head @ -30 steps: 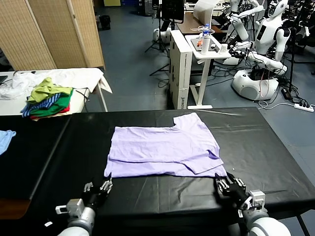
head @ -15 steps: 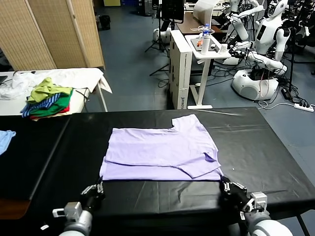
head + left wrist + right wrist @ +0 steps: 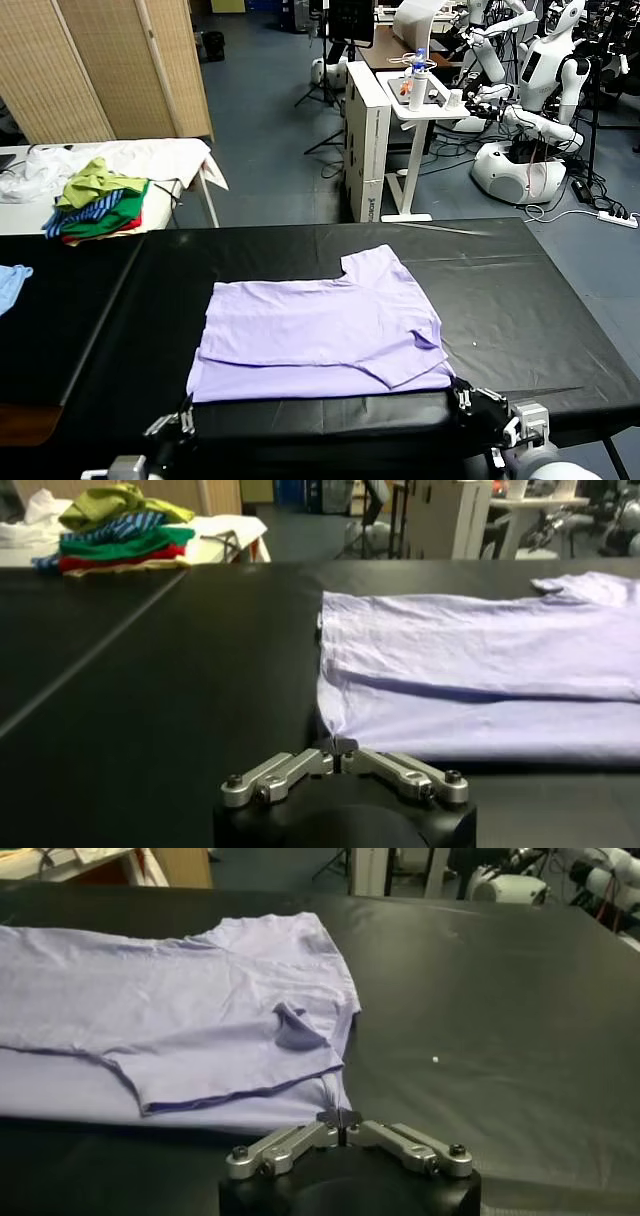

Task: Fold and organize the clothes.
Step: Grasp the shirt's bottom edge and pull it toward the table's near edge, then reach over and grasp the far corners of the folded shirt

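1. Lavender thin-fabric short-sleeved T-shirt (image 3: 322, 335) lies flat at the centre of the head view on the black cloth-covered table (image 3: 520, 290), one sleeve folded over its face toward the lower right.
2. At the lower left edge of the head view, the left gripper (image 3: 343, 753) has its fingers pressed together, pinching the near hem corner of the shirt; a thin pinch like this could let the fabric slide free under any pull.
3. At the lower right, the right gripper (image 3: 341, 1118) also nips the other hem corner, fingers nearly together; its hold looks slight, and if it loosens first the hem would go askew.
4. Uneven pulling by the two arms would likely wrinkle the folded sleeve or drag the shirt toward the near table edge.
5. Green, blue-striped and red garments (image 3: 98, 206) sit piled in the upper left, well apart.
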{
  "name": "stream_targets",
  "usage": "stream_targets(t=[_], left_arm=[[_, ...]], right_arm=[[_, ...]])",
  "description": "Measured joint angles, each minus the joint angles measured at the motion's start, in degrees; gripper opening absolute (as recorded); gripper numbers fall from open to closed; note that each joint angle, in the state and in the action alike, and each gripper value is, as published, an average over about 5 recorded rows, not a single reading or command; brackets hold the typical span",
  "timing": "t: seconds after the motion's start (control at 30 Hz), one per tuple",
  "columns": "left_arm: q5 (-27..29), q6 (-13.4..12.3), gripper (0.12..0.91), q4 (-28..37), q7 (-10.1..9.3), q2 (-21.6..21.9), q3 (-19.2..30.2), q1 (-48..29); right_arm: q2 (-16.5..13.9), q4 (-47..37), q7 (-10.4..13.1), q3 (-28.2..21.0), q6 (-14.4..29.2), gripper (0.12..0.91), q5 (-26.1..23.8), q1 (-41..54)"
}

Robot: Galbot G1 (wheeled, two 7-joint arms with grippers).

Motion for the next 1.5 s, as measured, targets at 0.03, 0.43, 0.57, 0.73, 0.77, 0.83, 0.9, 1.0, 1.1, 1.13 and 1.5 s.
stream_targets(t=[0.03,0.43,0.57,0.73,0.77,0.83,0.9,1.0,1.1,1.13,1.5], left_arm=[[-0.08,0.26,0.166,-0.29,-0.32,-0.13,-0.04,0.35],[-0.91,5.1,0.826,-4.85,-3.23,-0.89,-1.06,2.77],[-3.23,6.54,0.902,-7.25,-4.16,-0.18,-1.86,2.43],[-10.96,8.83,0.907,-8.03,-6.33,2.38,-2.95,-3.19],[-12.63,8.99,0.907,-7.67,-6.2,3.12,-3.01,-5.02],[-15.93,9.22,0.907,-6.31,-5.67,4.82,-2.81,-9.05],[-18.95,9.82,0.907,-4.47,-5.42,6.55,-2.36,-13.04],[-23.36,11.07,0.907,-1.22,-5.38,9.11,-1.26,-18.91],[-26.89,12.42,0.907,2.4,-5.66,11.56,0.22,-24.76],[-27.98,12.98,0.907,3.72,-5.96,12.37,0.76,-26.71],[-33.09,15.62,0.907,19.22,-7.18,18.16,8.77,-45.21]], right_arm=[[0.01,0.55,0.07,0.23,-0.52,0.287,0.0,-0.43],[-1.02,6.88,1.13,4.18,-1.14,0.89,5.27,-1.97],[-2.7,4.44,1.6,2.95,1.24,0.906,7.19,4.81],[-4.9,-3.21,3.4,-1.73,0.72,0.907,9.78,17.71],[-5.17,-5.05,3.89,-2.96,0.28,0.907,10.46,20.41],[-5.46,-8.75,4.77,-5.58,-0.73,0.907,11.83,25.73],[-5.46,-12.3,5.51,-8.28,-1.81,0.907,12.8,30.91],[-5.18,-17.19,6.53,-12.34,-3.73,0.907,13.97,38.13],[-4.55,-21.85,7.04,-16.41,-5.49,0.907,14.72,44.58],[-4.3,-23.41,7.08,-17.72,-5.89,0.907,14.78,46.54],[0.48,-38.21,5.16,-27.95,-6.14,0.907,12.97,60.89]])
